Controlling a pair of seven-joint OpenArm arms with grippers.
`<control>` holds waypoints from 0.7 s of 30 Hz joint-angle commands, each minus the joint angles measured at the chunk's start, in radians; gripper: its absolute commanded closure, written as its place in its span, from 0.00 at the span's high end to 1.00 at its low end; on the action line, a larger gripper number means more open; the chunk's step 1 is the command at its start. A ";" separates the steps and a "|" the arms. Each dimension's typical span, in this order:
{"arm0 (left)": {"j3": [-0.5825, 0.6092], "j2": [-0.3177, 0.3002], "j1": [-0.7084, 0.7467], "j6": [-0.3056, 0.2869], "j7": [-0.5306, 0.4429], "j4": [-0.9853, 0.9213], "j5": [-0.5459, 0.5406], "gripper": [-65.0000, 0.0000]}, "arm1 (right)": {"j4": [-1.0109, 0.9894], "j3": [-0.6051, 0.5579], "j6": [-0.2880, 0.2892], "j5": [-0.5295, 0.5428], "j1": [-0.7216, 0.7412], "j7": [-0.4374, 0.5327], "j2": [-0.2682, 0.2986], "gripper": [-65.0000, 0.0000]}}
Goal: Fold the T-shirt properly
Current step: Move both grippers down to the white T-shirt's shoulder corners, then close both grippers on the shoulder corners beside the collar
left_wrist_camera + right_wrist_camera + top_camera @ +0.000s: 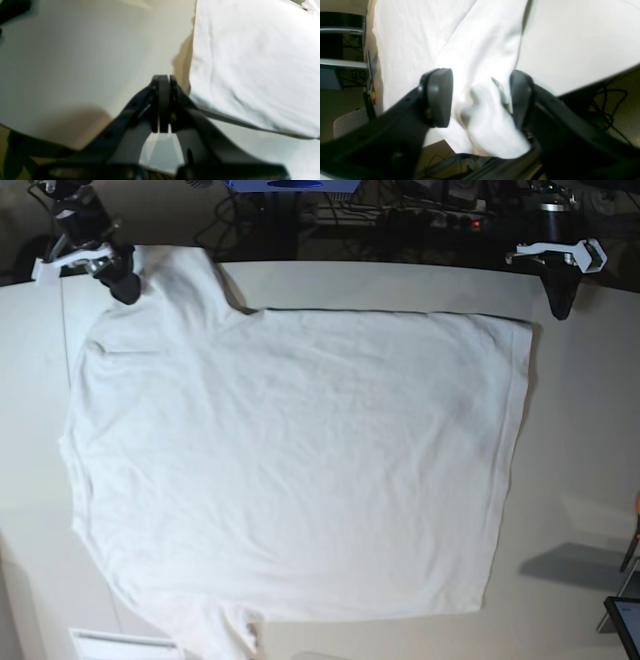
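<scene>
White cotton covers most of the table point(580, 440): the T-shirt point(300, 470) lies spread flat, its body wide across the middle, one sleeve reaching to the far corner on the base view's left and the other hanging toward the near edge. I read this as the laying-out stage, before any fold is made, since the cloth is a single layer with only soft wrinkles.

My right gripper point(480, 97) sits at that far sleeve. In its wrist view a bunched lump of sleeve fabric lies between the jaws, and the pads stand apart with gaps on either side of it, so I judge the jaws open around the cloth, not pinching it. Whether they are about to take hold or let go I cannot tell. That corner makes sense as a grasp point: lifting the sleeve there would let me carry it inward over the body.

My left gripper point(163, 105) has its pads pressed together with nothing between them. It hangs just beside the shirt's hem edge, over bare table, apart from the fabric. I take it as moving in to open and grasp the hem's far corner.

The risk is dragging the whole shirt when the sleeve is pulled.
</scene>
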 commanded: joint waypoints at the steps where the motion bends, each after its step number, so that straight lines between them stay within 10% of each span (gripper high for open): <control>1: -0.008 -0.014 0.012 -0.003 0.004 0.011 -0.004 0.00 | 0.010 0.004 0.013 0.017 -0.011 0.006 0.005 0.33; 6: -0.007 -0.011 0.004 -0.003 0.064 0.045 -0.005 0.07 | -0.005 0.004 0.013 0.017 -0.009 0.005 0.008 0.01; 11: -0.007 -0.011 0.000 -0.005 0.119 0.086 -0.008 0.13 | -0.080 0.004 0.015 0.019 0.018 -0.051 0.008 0.00; 21: -0.007 0.025 0.004 -0.005 0.189 0.146 -0.010 0.76 | -0.128 0.006 0.020 0.019 0.046 -0.094 0.006 0.00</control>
